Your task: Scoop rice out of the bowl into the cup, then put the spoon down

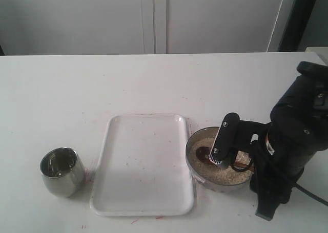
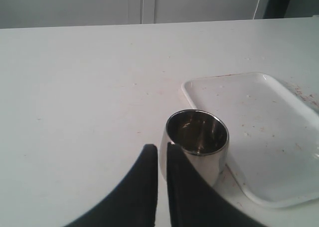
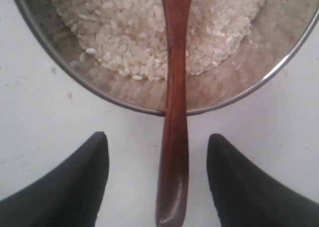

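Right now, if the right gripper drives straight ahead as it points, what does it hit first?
The right gripper is open and straddles the spoon handle, so probably the near rim of the bowl first, then the rice. Its height over the rim is unclear.

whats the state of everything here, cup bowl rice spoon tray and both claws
cup: upright, looks empty
bowl: upright, holding rice
rice: heaped in the bowl, none seen in the cup
spoon: head in the rice, handle out over the bowl's rim, not gripped
tray: flat, bare but for specks
left claw: shut, holding nothing, beside the cup
right claw: open, fingers either side of the spoon handle
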Available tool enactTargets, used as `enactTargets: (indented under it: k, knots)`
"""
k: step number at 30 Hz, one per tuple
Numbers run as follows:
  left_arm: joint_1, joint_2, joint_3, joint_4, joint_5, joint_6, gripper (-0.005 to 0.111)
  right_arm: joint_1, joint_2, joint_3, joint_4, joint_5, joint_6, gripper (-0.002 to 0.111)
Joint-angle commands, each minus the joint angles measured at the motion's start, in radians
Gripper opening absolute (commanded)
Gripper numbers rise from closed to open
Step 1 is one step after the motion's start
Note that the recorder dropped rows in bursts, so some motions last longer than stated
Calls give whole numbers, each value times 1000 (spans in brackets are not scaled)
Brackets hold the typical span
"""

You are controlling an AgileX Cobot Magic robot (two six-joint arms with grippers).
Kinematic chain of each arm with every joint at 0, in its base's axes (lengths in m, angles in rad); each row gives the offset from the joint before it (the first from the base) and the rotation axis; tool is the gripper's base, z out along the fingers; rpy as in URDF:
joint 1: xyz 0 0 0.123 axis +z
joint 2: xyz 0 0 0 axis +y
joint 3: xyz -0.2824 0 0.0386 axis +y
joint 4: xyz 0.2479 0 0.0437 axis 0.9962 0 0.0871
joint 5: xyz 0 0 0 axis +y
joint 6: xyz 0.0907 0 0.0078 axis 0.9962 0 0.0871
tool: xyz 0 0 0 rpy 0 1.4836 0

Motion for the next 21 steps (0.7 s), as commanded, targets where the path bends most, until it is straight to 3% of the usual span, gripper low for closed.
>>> enactTargets:
  k: [1, 13, 21]
  knots:
    - [-7, 1, -7, -8, -4, -1, 14, 4, 1, 7, -8, -7, 9, 51]
    - [-7, 1, -7, -8, -4, -1, 14, 4, 5, 12, -22, 1, 29, 48]
    - [-7, 1, -7, -8, -4, -1, 14, 4, 5, 12, -20, 4, 30, 30]
